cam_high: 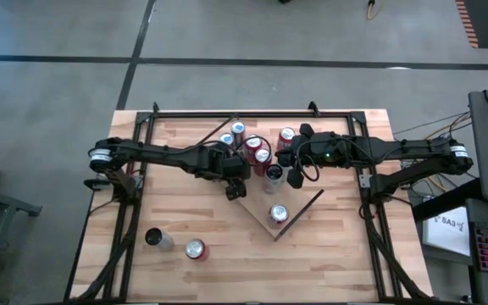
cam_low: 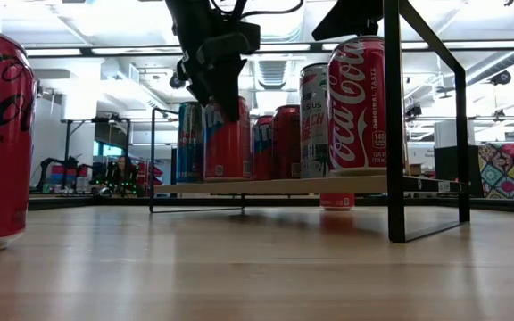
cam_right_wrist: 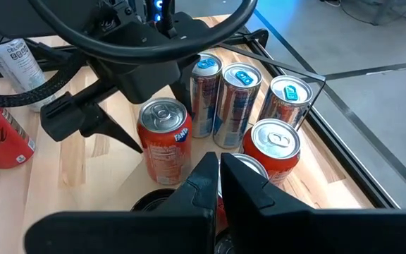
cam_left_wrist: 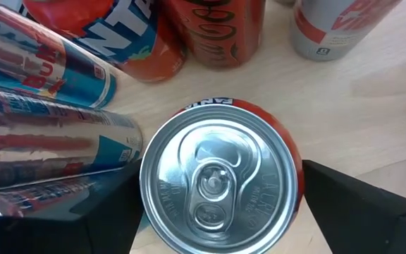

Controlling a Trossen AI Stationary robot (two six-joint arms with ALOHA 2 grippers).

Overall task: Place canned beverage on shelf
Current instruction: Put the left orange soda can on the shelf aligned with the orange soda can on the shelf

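An orange Fanta can (cam_left_wrist: pixel 217 180) stands upright on its base on the light-wood shelf (cam_high: pixel 299 199), near the shelf's left corner. My left gripper (cam_left_wrist: pixel 220 173) is open above it and points steeply down. One finger (cam_left_wrist: pixel 104 219) stands on each side of the can's top. The low view shows this gripper (cam_low: pixel 217 98) at the can's upper end. My right gripper (cam_right_wrist: pixel 218 166) hovers shut above the cans in the middle of the shelf, with nothing between its fingers. My left gripper's fingers stand close against the two sides of the Fanta can's upper wall (cam_left_wrist: pixel 298 176), coming from above. I cannot tell whether they touch it. The can stands on the shelf on its own base.
Several other cans crowd the shelf: slim blue ones (cam_right_wrist: pixel 224 92), red ones (cam_right_wrist: pixel 273 144) and a Coca-Cola can (cam_low: pixel 357 102) at the near corner. A silver can (cam_high: pixel 155 239) with a black top and a red can (cam_high: pixel 195 249) stand loose at the table's near left. A black frame post (cam_low: pixel 391 116) rises at the right.
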